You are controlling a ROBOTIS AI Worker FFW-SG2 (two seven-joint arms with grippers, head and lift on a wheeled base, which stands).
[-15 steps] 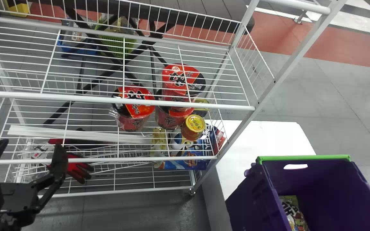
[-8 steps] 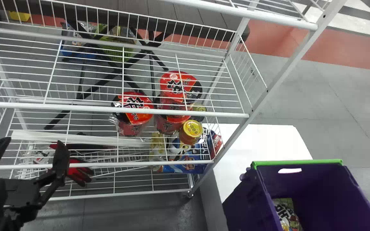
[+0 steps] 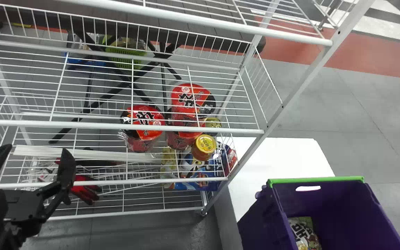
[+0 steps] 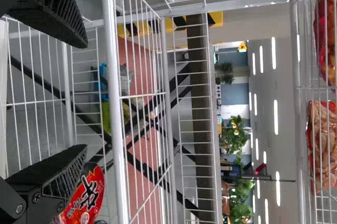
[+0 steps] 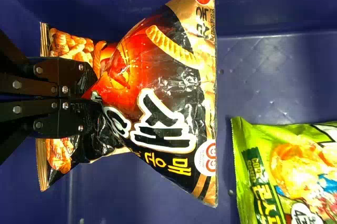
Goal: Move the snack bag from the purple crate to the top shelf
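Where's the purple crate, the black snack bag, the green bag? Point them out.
Purple crate [image 3: 328,201]: head view, far inner wall.
Black snack bag [image 5: 158,90]: right wrist view, front.
Green bag [image 5: 287,169]: right wrist view, front.

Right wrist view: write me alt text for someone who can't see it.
The right gripper pinches a black, orange and gold snack bag at its gathered middle, inside a purple crate. Nearby in the crate lies a green packet with food pictured on it, partly out of frame.

The crate [image 3: 262,222] stands right of the rack [image 3: 47,123], seemingly holding the snack bag [image 5: 174,87] beside another packet [image 5: 284,171].
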